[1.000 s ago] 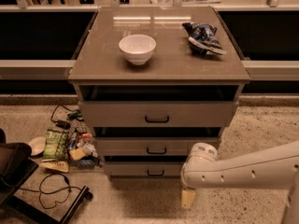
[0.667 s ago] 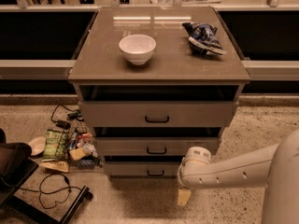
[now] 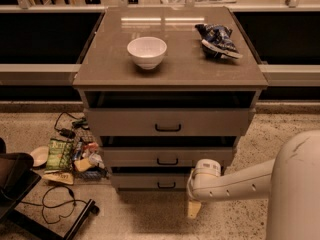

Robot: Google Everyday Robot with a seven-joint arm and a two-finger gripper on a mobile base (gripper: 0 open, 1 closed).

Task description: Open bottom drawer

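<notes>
The pale robot arm [image 3: 240,184] reaches in from the lower right. Its end effector [image 3: 194,209] hangs low over the speckled floor, just below the right corner of the bottom drawer [image 3: 145,182] and apart from that drawer's small black handle [image 3: 166,185]. Whether it is released or clenched, I cannot tell. The bottom drawer is the lowest front of the desk [image 3: 180,71], under the middle drawer [image 3: 135,157] and the top drawer [image 3: 125,122]. On the floor to the left lie a green snack bag [image 3: 59,154] and black cables [image 3: 55,204]. On the desk sit a white bowl [image 3: 147,52] and, well apart to its right, a blue chip bag [image 3: 218,40].
</notes>
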